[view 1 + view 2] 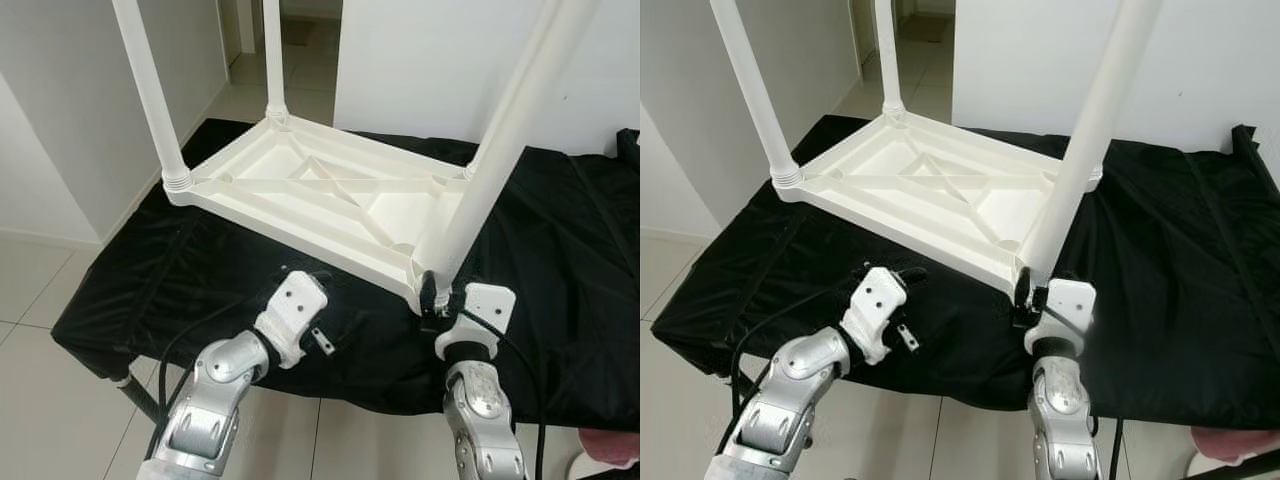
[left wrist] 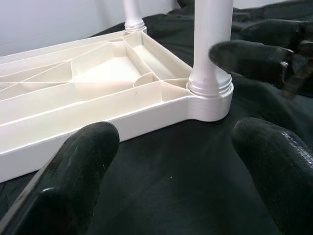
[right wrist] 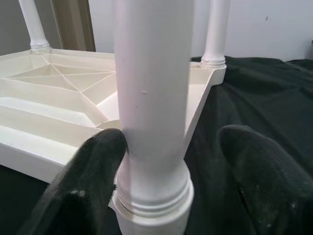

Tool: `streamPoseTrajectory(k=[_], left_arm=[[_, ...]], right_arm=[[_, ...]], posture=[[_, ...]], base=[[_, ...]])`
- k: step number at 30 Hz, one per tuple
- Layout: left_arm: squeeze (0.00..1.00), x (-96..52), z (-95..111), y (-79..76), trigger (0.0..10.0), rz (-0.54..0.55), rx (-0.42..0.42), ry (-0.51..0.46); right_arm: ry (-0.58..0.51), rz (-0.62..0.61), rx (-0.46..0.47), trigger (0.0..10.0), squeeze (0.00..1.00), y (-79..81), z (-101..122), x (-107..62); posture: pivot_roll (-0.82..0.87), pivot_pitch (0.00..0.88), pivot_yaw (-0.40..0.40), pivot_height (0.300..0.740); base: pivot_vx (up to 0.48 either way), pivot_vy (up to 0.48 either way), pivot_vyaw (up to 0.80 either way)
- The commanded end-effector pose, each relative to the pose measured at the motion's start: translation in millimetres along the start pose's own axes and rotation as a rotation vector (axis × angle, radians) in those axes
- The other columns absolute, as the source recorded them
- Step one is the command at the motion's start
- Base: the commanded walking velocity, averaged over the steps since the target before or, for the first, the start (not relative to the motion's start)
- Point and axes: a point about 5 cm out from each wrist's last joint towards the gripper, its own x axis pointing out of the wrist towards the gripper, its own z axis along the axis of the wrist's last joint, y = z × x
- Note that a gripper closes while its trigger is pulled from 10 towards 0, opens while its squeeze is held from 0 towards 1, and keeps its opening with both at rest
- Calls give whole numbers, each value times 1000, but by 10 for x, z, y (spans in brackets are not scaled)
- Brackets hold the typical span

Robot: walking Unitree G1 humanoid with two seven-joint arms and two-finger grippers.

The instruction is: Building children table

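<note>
A white plastic children table [image 1: 330, 195] lies upside down on a worktop covered with a black cloth [image 1: 560, 260], so its ribbed underside faces up and its white legs stand upward from the corners. The nearest leg [image 1: 490, 170] rises from the corner closest to the robot, on its right side. The right gripper [image 3: 168, 161] is at the base of this leg: its two black fingers [image 3: 90, 181] stand on both sides of the leg, one finger touching the leg just above the ringed collar, the other finger a little apart from it, so the gripper is partly open around the leg and does not squeeze it tightly. In the head views the right wrist is just below this corner of the children table, at the front edge of the worktop. The left gripper [image 2: 176, 171] is over the black cloth just in front of the long front edge of the children table, and it holds nothing; its fingers are spread wide, with bare cloth between them. In the left wrist view the nearest leg [image 2: 211, 44] sits in its threaded socket at a corner, and the dark fingers of the right gripper are near it. Behind the worktop there is a white wall [image 1: 450, 60] and a tiled floor [image 1: 40, 300].
</note>
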Motion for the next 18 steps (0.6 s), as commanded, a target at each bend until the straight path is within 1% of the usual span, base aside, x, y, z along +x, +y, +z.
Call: streamPoseTrajectory(k=[1,4,6,7,8,10,11,12,13,14,16,18], left_arm=[[0,-60,13,71,10000,132,-24,-13],[0,-60,13,71,10000,132,-24,-13],[0,-94,8,78,10000,137,-34,-11],[0,-94,8,78,10000,137,-34,-11],[0,-117,11,95,10000,145,-34,-11],[0,-117,11,95,10000,145,-34,-11],[0,-131,19,121,10000,154,-33,-15],[0,-131,19,121,10000,154,-33,-15],[0,-140,25,143,10000,163,-33,-18],[0,-140,25,143,10000,163,-33,-18],[0,-153,35,186,10000,181,-38,-24],[0,-155,38,197,10000,187,-39,-25]], right_arm=[[-8,38,-1,10000,1000,-6,19,-78],[-8,38,-1,10000,1000,-6,19,-78],[-5,117,-14,10000,1000,41,21,-151],[-5,117,-14,10000,1000,41,21,-151],[25,249,22,10000,0,160,-5,-205],[25,249,22,10000,0,160,-5,-205],[49,335,57,10000,0,250,-25,-235],[49,335,57,10000,0,250,-25,-235],[61,396,73,10000,0,311,-36,-256],[61,396,73,10000,0,311,-36,-256],[71,459,66,10000,0,380,-56,-283],[75,471,66,10000,0,395,-66,-289]], posture=[[50,16,4,740],[50,16,4,740],[45,19,8,740],[45,19,8,740],[43,20,10,740],[43,20,10,740],[42,21,7,740],[42,21,7,740],[42,21,7,740],[42,21,7,740],[44,20,3,740],[44,20,3,740]], base=[[0,0,0],[0,0,0],[0,0,0],[0,0,0],[0,0,0],[0,0,0],[0,0,0],[0,0,0],[0,0,0],[0,0,0],[0,0,0],[0,0,0]])
